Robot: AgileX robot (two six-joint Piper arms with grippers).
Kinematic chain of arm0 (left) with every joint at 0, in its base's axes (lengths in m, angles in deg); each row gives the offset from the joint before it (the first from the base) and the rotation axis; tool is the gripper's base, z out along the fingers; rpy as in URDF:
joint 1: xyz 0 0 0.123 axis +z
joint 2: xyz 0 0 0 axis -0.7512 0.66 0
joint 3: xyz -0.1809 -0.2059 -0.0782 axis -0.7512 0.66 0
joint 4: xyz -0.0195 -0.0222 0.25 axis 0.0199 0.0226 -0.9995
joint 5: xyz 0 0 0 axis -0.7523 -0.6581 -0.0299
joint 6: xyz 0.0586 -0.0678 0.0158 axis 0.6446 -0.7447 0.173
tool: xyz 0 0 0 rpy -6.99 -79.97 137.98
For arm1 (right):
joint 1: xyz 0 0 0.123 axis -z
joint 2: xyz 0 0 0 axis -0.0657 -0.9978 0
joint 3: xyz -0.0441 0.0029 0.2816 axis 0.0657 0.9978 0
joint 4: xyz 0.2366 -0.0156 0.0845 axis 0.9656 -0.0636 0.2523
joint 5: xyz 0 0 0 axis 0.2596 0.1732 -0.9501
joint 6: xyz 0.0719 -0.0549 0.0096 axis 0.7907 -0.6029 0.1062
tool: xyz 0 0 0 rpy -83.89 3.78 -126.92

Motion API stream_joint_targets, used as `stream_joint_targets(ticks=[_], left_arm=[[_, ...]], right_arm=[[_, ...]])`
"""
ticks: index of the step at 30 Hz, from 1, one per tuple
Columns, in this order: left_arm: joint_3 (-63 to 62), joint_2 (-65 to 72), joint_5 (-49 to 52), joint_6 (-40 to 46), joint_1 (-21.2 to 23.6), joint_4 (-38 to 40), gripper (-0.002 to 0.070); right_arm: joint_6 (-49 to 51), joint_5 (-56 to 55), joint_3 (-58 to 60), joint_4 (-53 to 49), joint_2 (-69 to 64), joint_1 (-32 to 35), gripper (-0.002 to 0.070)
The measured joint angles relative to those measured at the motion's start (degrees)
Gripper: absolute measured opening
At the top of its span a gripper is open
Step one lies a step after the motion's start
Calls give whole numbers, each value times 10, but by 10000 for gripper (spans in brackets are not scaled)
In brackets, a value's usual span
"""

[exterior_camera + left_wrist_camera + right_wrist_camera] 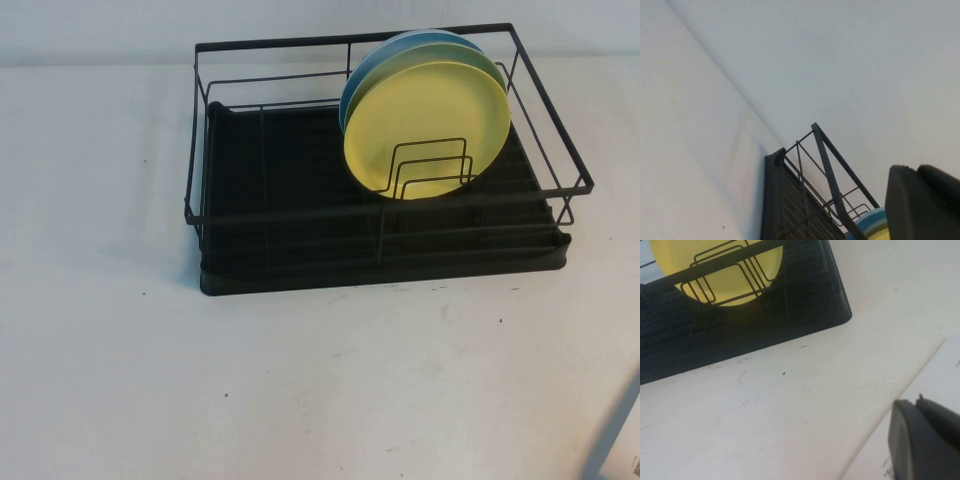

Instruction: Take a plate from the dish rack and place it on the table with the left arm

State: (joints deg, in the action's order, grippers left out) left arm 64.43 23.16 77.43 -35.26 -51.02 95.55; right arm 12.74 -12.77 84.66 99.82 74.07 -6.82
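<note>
The pale yellow plate point(428, 125) stands upright in the black wire dish rack point(380, 208), at its right side, foremost before light blue-green plates point(372, 68). The rack stands at the back of the white table point(300, 390). Neither arm shows in the high view. In the left wrist view my left gripper point(918, 172) is shut and empty, off the rack's left end point(826, 156), with a sliver of the plate point(879, 233) showing. In the right wrist view my right gripper point(916, 404) is shut and empty over a flat white object on the table; the plate point(675, 255) shows far from it.
Small wire dividers point(430, 168) stand in front of the plate's lower half. The rack's black drip tray point(290, 150) is bare on its left half. The edge point(890, 410) of a flat white object on the table runs close by the right gripper.
</note>
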Motion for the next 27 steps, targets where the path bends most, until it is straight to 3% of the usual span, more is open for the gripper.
stream_joint_targets(ticks=[4, 8, 17, 22, 27], left_arm=[[0, 0, 14, -10, -5, 2, -3], [-71, 9, 147, 41, -40, -3, -3], [-420, 295, 460, 367, -147, -47, -3], [-535, 454, 501, 547, -153, -44, -3], [-636, 613, 504, 634, -153, 0, -3]], right_arm=[[0, 0, 0, 3, 0, 0, -18], [0, 0, 0, 9, 0, 0, -18], [0, 0, 0, 13, 0, 0, -18], [0, 0, 0, 15, 0, 0, -18], [0, 0, 0, 15, 0, 0, -18]])
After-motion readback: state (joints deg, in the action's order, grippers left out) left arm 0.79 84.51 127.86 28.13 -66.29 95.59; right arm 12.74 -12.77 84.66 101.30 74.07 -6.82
